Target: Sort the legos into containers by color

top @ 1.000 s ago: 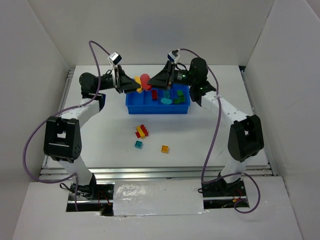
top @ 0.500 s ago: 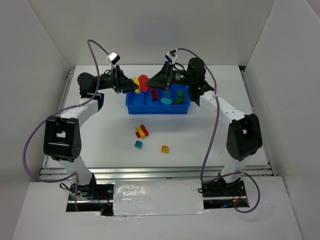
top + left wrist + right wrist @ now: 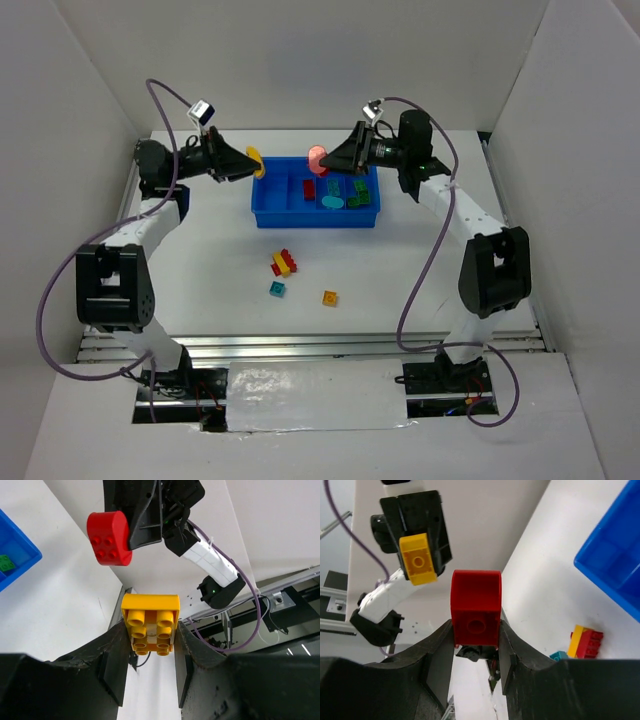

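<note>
My left gripper [image 3: 151, 632] clamps a yellow brick [image 3: 150, 622], my right gripper [image 3: 476, 632] a red piece [image 3: 476, 600], both beside the part-filled tray [image 3: 315, 216], while loose legos [image 3: 284, 263] lie on the bench [image 3: 400, 285] well in front of them.

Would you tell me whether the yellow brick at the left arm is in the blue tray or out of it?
Out: the left pincer grips the yellow brick in the air, beside the blue tray.

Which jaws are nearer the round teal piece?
Right: its jaws hold a red brick just behind the teal piece; the left jaws hold a yellow brick past the tray's left end.
</note>
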You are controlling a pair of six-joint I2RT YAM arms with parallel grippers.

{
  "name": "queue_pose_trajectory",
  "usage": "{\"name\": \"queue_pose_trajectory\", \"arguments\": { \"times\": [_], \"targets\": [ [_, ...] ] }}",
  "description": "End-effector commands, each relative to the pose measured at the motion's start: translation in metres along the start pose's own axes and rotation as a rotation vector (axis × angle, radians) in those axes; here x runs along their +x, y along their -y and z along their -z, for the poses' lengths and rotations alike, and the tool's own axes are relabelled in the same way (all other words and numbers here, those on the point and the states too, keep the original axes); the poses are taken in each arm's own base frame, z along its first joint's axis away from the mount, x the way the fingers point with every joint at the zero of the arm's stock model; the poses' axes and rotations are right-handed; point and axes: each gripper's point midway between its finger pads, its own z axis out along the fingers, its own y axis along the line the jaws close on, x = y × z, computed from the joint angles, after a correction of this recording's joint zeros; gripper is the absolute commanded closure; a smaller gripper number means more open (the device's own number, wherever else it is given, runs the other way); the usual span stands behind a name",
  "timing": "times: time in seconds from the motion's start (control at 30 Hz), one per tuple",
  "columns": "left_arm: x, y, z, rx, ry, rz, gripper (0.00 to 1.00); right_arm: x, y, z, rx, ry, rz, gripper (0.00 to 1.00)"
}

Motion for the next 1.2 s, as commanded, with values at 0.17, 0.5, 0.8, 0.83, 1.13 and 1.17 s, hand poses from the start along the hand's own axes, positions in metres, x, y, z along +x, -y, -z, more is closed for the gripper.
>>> {"name": "queue_pose_trajectory", "arguments": {
  "times": [0.17, 0.5, 0.8, 0.83, 1.13, 1.17],
  "targets": [
    [-0.019, 0.008, 0.003, -0.108, 0.030, -0.248, 1.00, -0.014, 0.007, -0.004, 0.029, -0.001, 0.081, 1.00],
    [-0.010, -0.035, 0.010, -0.454, 0.013, -0.181, 1.00, -0.054, 0.124, -0.030, 0.598, 0.036, 0.038, 1.00],
    [-0.005, -0.037, 0.021, -0.549, 0.029, -0.188, 1.00, -0.043, 0.178, -0.062, 0.758, 0.022, 0.042, 1.00],
    [-0.003, -0.040, 0.021, -0.554, 0.027, -0.179, 1.00, -0.039, 0.179, -0.067, 0.750, 0.011, 0.040, 1.00],
    [-0.001, -0.045, 0.017, -0.521, 0.012, -0.158, 1.00, -0.007, 0.187, -0.092, 0.739, -0.061, 0.026, 0.29],
    [0.000, -0.046, 0.016, -0.519, 0.009, -0.157, 1.00, -0.007, 0.184, -0.092, 0.735, -0.061, 0.028, 0.21]
  ]
}}
